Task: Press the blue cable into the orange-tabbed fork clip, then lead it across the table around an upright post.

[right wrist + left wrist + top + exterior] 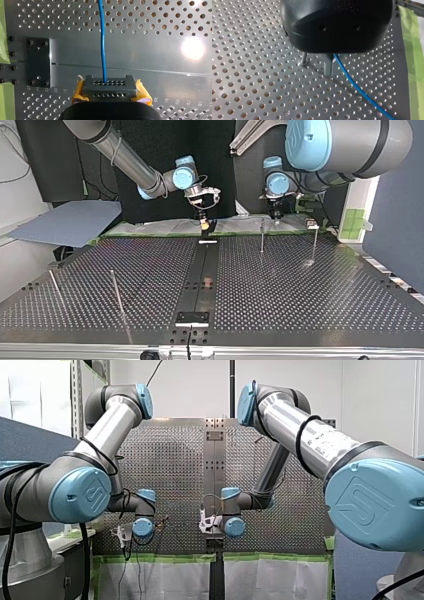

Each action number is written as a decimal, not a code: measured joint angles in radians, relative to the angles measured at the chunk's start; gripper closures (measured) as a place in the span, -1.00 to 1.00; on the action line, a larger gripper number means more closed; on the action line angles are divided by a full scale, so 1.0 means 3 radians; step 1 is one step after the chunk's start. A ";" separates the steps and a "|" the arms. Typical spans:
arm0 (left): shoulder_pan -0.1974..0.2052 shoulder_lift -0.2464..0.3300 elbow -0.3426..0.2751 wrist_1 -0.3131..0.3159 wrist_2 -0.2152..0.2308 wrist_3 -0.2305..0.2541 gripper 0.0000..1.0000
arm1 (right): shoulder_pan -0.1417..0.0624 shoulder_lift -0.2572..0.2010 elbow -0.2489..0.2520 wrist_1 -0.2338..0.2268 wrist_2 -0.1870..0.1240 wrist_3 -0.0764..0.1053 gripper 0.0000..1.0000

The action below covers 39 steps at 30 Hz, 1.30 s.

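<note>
Black left gripper (329,71) jaws pinch the thin blue cable (359,91) just beside a slim upright metal post (304,59), while my yellow-padded right gripper (109,87) clamps the dark holed block it runs into, seemingly to hold the cable taut for routing.

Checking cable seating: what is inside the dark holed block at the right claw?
The blue cable reaches the dark holed block at its upper row of holes and vanishes there. Its course inside is covered.
</note>
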 joint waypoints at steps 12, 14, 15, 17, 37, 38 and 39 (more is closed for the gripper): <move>0.0024 0.0000 0.0014 0.0005 0.0073 -0.0036 1.00 | 0.0026 0.0001 -0.0115 0.0085 -0.0006 -0.0063 1.00; 0.0026 0.0000 0.0023 0.0006 0.0084 -0.0034 1.00 | 0.0017 0.0001 -0.0125 0.0094 -0.0005 -0.0060 1.00; 0.0028 0.0000 0.0031 0.0004 0.0089 -0.0033 1.00 | 0.0013 0.0002 -0.0127 0.0096 -0.0004 -0.0058 1.00; 0.0031 0.0001 0.0045 0.0001 0.0093 -0.0035 1.00 | 0.0005 0.0002 -0.0130 0.0098 -0.0003 -0.0054 1.00; 0.0119 -0.0003 0.0302 -0.0161 0.0101 -0.0005 1.00 | -0.0113 0.0002 -0.0177 0.0133 -0.0006 -0.0045 1.00; 0.0123 -0.0003 0.0305 -0.0160 0.0105 -0.0004 1.00 | -0.0119 0.0002 -0.0177 0.0134 -0.0006 -0.0045 1.00; 0.0128 -0.0003 0.0308 -0.0155 0.0117 0.0002 1.00 | -0.0124 0.0002 -0.0178 0.0134 -0.0006 -0.0045 1.00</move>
